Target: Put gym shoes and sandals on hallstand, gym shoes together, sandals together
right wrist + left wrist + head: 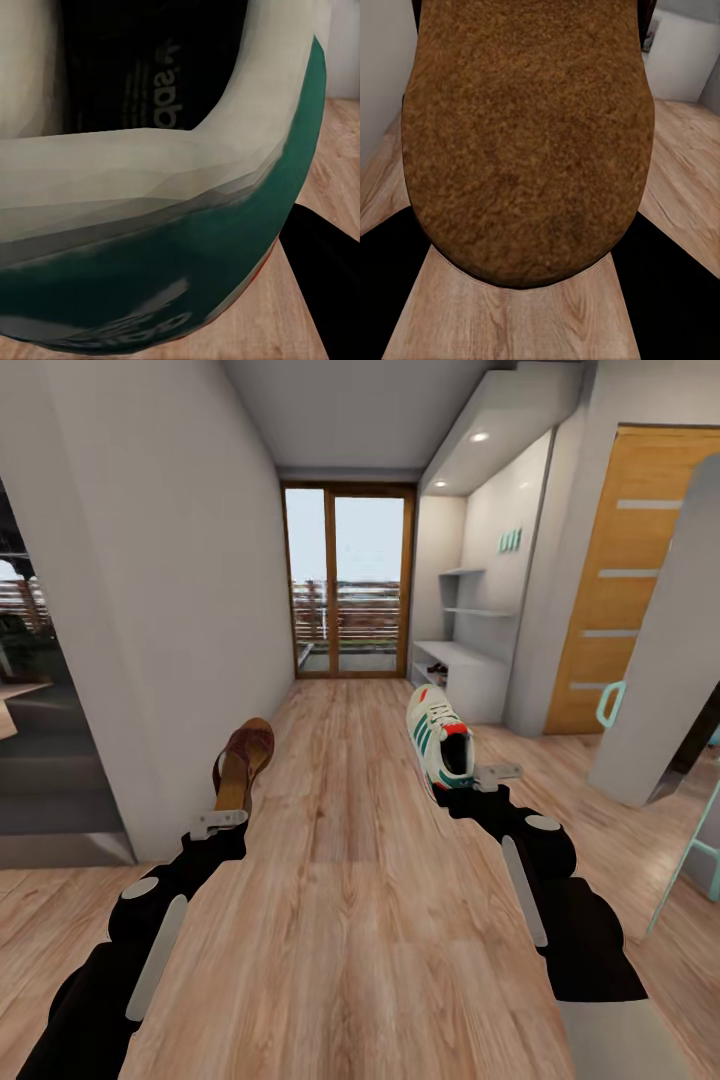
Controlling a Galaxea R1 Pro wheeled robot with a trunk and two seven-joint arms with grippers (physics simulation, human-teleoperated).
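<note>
We carry a shoe in each arm down the corridor. Our left gripper (pixel 222 822) is clamped on a brown sandal (pixel 243 760), which stands tilted above the wrist with its toe end up and its tan footbed edge showing. In the left wrist view the sandal's (pixel 525 142) brown footbed sits right against the camera, with dark fingers (pixel 390 285) flanking it at either side over the corridor floor (pixel 510 322).

Our right gripper (pixel 490 775) is closed on a gym shoe (pixel 438 738), white with green stripes and a red tongue patch, its toe pointing away from us down the hall. The right wrist view looks across the shoe's (pixel 150 187) white heel rim and green sole edge into its dark interior.

Both shoes are held clear above the corridor floor (pixel 350 880). Ahead on the right, against the wall, stands the white hallstand (pixel 462 672) with its two wall shelves above; something small lies in its lower tier, too small to identify. A glazed door (pixel 348 580) closes the corridor's far end, and a wooden door (pixel 625 580) stands further right.
</note>
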